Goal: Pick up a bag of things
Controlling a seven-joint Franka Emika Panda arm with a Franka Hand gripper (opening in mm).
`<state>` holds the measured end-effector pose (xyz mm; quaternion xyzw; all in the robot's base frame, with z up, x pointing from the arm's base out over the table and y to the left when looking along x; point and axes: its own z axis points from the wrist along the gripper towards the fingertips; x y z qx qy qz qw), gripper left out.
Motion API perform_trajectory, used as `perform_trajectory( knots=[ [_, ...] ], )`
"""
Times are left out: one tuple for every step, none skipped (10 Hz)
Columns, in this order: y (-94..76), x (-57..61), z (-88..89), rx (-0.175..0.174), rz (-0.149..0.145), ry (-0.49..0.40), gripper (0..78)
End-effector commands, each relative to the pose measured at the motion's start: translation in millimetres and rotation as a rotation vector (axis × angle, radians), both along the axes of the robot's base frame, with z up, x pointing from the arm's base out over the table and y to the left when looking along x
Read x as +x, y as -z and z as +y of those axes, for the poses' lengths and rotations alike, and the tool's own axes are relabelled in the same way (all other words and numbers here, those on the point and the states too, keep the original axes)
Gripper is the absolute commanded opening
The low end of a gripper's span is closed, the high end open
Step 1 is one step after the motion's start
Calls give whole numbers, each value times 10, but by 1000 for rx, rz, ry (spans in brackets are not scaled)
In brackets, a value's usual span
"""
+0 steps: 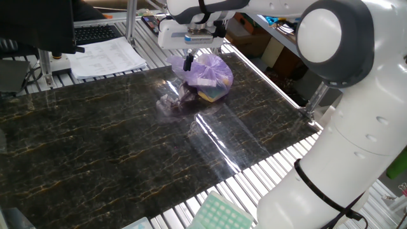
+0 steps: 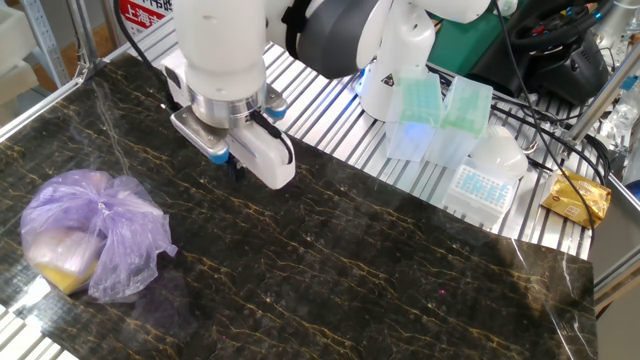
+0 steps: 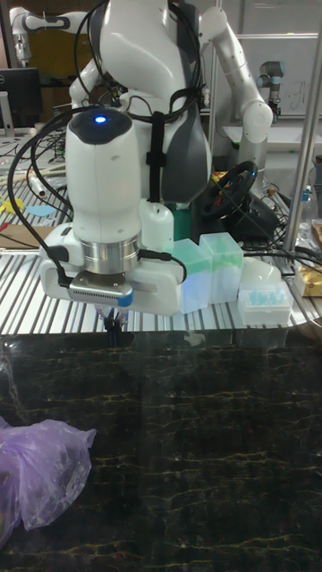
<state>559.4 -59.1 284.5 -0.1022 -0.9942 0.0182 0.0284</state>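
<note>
Hovering the jaws [image 2: 237, 168] beside the bag of things [image 2: 88, 232], I am fearing a descent short of it onto bare worktop [image 2: 380, 270]; they are shut.

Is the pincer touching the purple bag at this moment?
Apart. In the other fixed view, the pincer hangs over bare table, with a plain gap of dark surface between it and the bag. The tall fixed view agrees.

Lilac-purple translucent bag of things [image 2: 90, 240] with yellow and white showing through, black table [image 2: 400, 280] with golden veins, white robot arm [image 2: 225, 50], pale green boxes [image 2: 440, 115]
</note>
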Motion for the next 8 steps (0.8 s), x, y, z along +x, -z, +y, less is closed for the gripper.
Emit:
perform_trajectory(
  knots=[
    [-41,182,-2,-8,-4,2,0],
    [-61,314,-35,-16,-4,0,0],
    [-80,407,-80,-19,-4,-8,0],
    [-91,516,-181,-22,-6,-19,0],
    [-72,580,-304,-15,-19,-32,0],
    [-60,685,-482,-13,-17,-52,0],
    [-64,726,-532,-13,-16,-55,0],
    [-84,823,-623,-23,-17,-55,0]
  ],
)
